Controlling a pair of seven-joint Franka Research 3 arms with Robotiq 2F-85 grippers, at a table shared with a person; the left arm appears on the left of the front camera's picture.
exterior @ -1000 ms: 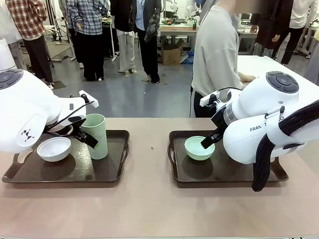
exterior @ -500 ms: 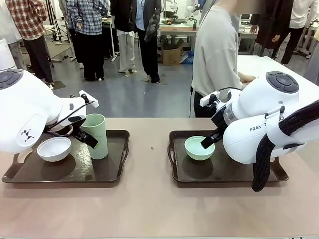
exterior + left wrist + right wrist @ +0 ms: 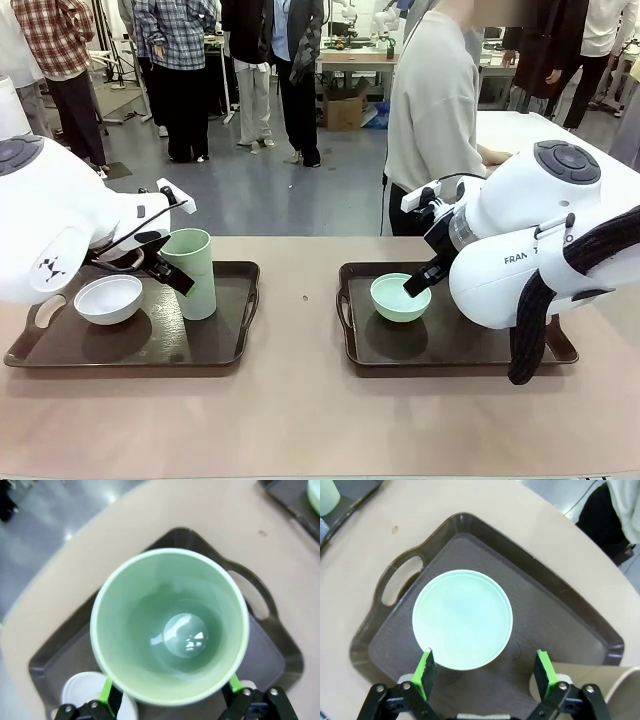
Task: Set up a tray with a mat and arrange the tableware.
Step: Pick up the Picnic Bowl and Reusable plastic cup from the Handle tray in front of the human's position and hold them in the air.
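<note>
jaws spread wide on both arms
left gripper (image 3: pixel 169 686) straddles pale green cup (image 3: pixel 170 630); right gripper (image 3: pixel 487 667) hovers over mint green bowl (image 3: pixel 462 619)

The desk (image 3: pixel 300 420) has a plain tan top. Two dark brown trays lie directly on it, side by side and well apart, each with a raised rim and cut-out handle slots. The left tray (image 3: pixel 225 350) sits beneath the left fingers (image 3: pixel 106 690). In the left wrist view, the left tray's slot (image 3: pixel 252 592) appears beyond those fingers and to their right. The right tray (image 3: pixel 560 625) sits beneath the right fingers (image 3: pixel 426 672). The right tray's slot (image 3: pixel 400 582) lies beyond them, to their left. A small dark speck (image 3: pixel 305 298) marks the bare desk between the trays, clear of both sets of fingers.
</note>
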